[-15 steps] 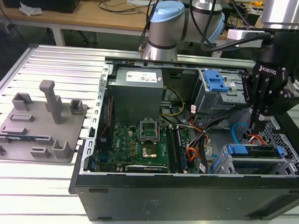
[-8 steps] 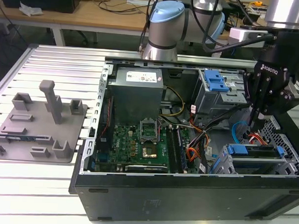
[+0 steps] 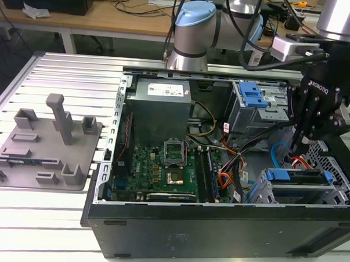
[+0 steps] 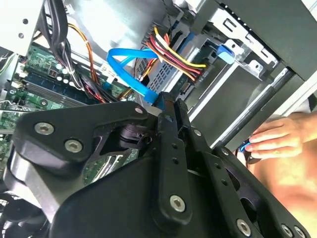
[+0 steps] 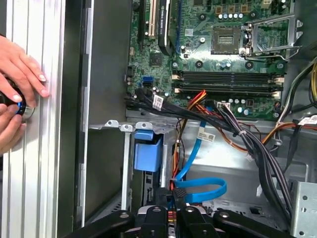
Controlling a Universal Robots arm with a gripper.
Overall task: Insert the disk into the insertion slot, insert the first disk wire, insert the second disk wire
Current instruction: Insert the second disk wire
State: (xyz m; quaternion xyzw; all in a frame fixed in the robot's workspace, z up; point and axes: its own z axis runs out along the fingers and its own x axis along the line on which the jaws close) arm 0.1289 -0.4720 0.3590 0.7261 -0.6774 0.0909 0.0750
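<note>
The disk, silver in a blue carrier (image 3: 295,175), lies inside the insertion slot (image 3: 264,196), a grey metal cage at the case's front corner on the exterior view's right. Its blue carrier tab (image 5: 147,151) shows in the first wrist view. My gripper (image 3: 302,153) hangs just above the cage. In both wrist views it (image 5: 176,198) (image 4: 168,101) is shut on the black plug of a blue flat wire (image 5: 200,191) (image 4: 130,62), which loops close to the disk's end. A red, yellow and black wire bundle (image 4: 173,54) runs to the same end.
The open computer case (image 3: 176,230) holds a motherboard (image 3: 162,165), a grey power supply (image 3: 158,107) and a blue-latched grey box (image 3: 252,96). A person's hands (image 5: 17,94) (image 4: 277,139) rest on the table rail beside the case. A grey fixture plate (image 3: 43,148) lies on the exterior view's left.
</note>
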